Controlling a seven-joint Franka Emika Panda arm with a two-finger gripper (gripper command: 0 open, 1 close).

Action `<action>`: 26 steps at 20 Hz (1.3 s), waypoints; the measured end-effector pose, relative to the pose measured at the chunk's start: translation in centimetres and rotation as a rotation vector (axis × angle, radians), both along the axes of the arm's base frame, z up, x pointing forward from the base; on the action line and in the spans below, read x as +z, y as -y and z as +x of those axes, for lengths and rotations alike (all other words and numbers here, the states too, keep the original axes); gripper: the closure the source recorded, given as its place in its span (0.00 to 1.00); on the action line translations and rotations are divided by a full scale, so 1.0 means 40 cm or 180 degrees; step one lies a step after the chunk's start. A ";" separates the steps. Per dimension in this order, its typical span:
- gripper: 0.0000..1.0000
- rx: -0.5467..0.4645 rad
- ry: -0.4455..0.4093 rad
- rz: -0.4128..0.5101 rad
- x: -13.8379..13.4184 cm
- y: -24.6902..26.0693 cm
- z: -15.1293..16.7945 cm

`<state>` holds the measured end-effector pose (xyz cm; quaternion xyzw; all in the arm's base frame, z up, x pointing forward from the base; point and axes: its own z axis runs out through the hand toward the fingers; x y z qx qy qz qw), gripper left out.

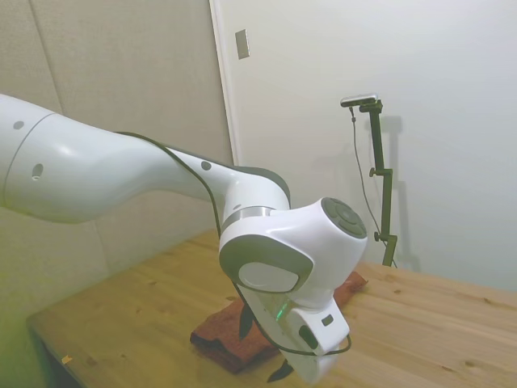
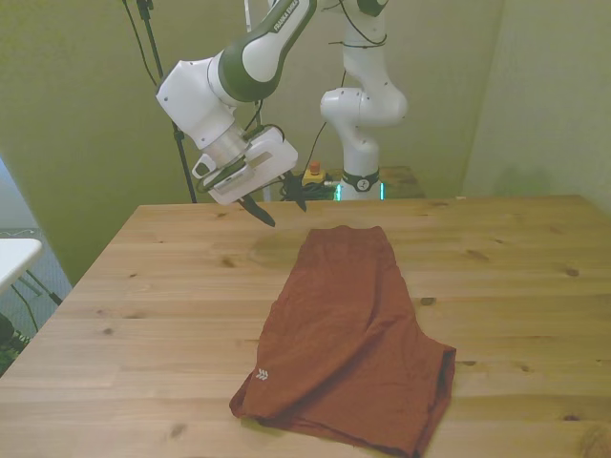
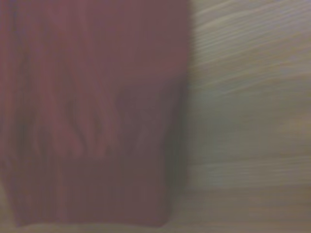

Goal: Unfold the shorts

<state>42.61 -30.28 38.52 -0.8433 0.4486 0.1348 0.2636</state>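
Wooden bench before plain walls, rust-red shorts lying folded flat near its middle, lower hem close to the near edge, bare wood on both sides, claw released, fingers apart, raised above the shorts' far end

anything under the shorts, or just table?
The shorts lie folded flat on the wooden table, bare wood all round. Only a second cloth layer shows at the near hem. Whatever lies between the layers or beneath is covered. The gripper hangs open above, clear of the cloth.
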 end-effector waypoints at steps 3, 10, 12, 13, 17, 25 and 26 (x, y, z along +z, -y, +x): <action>0.00 0.0067 0.0062 0.0227 -0.019 -0.027 0.014; 0.00 -0.0018 0.0058 0.0310 -0.055 -0.008 0.033; 0.00 -0.0021 0.0077 0.0366 -0.068 -0.017 0.045; 0.00 -0.0015 0.0083 0.0383 -0.072 -0.022 0.050; 1.00 0.0043 0.0086 0.0411 -0.084 -0.039 0.061; 1.00 0.0147 0.0101 0.0433 -0.102 -0.062 0.068; 1.00 0.0149 0.0102 0.0433 -0.103 -0.062 0.068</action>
